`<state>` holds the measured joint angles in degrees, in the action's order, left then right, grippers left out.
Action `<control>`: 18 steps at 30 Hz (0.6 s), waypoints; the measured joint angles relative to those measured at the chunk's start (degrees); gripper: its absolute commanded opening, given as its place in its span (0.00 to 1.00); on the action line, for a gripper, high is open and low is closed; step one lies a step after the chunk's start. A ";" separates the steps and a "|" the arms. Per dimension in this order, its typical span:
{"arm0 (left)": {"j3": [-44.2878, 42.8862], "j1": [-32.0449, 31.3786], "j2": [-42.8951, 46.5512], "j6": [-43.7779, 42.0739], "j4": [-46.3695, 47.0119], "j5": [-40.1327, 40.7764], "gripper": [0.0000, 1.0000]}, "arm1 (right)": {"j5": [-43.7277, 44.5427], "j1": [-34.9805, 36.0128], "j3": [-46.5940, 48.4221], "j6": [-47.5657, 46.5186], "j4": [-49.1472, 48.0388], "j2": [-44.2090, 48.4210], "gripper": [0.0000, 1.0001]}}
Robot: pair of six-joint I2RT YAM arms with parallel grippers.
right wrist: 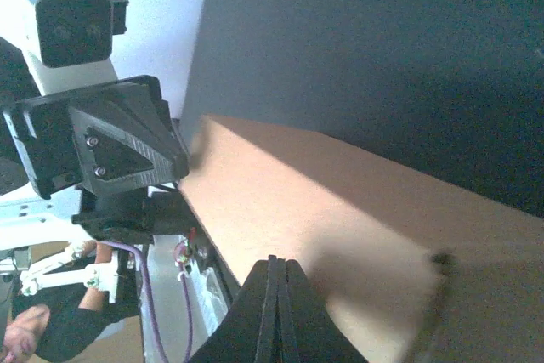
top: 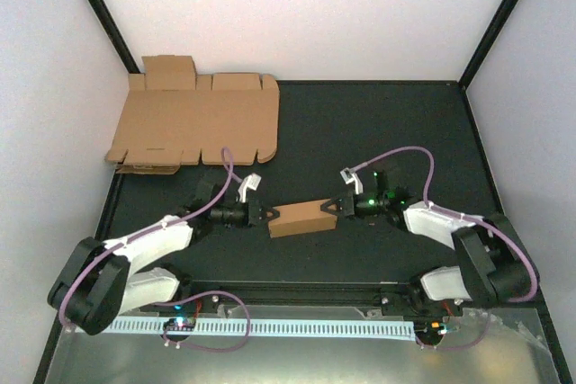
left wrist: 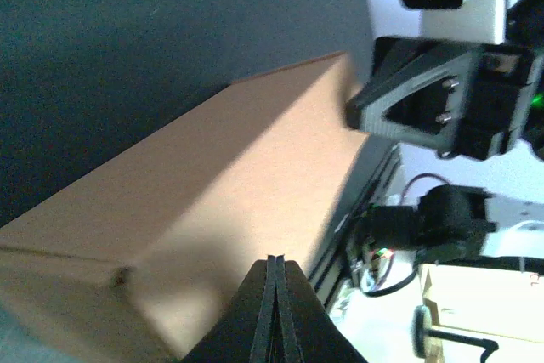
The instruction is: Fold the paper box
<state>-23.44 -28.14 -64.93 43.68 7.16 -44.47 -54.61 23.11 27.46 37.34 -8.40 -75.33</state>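
A flat brown cardboard sheet lies in the far left corner of the worktop. Nearer the middle, the left tool has its jaws pressed together, holding nothing, its tip at the left end of the paper box. The box lies folded into a small block between both arms. The right tool, jaws likewise pinched together and empty, sits at its right end.
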 measured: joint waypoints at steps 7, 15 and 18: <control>5.62 0.39 -5.57 0.94 13.33 -2.97 0.02 | -4.42 -1.11 -2.47 0.26 -8.68 -5.77 0.02; 5.53 0.37 -1.92 1.53 10.29 -3.17 0.02 | -2.91 -1.07 -2.19 -0.50 -3.48 -1.27 0.02; 4.31 0.37 3.08 1.44 5.62 -2.16 0.02 | -2.58 -1.07 -0.79 -0.61 -0.96 0.79 0.02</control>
<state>-19.14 -27.77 -61.84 45.12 12.78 -46.63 -57.19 22.04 26.68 36.73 -9.37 -74.54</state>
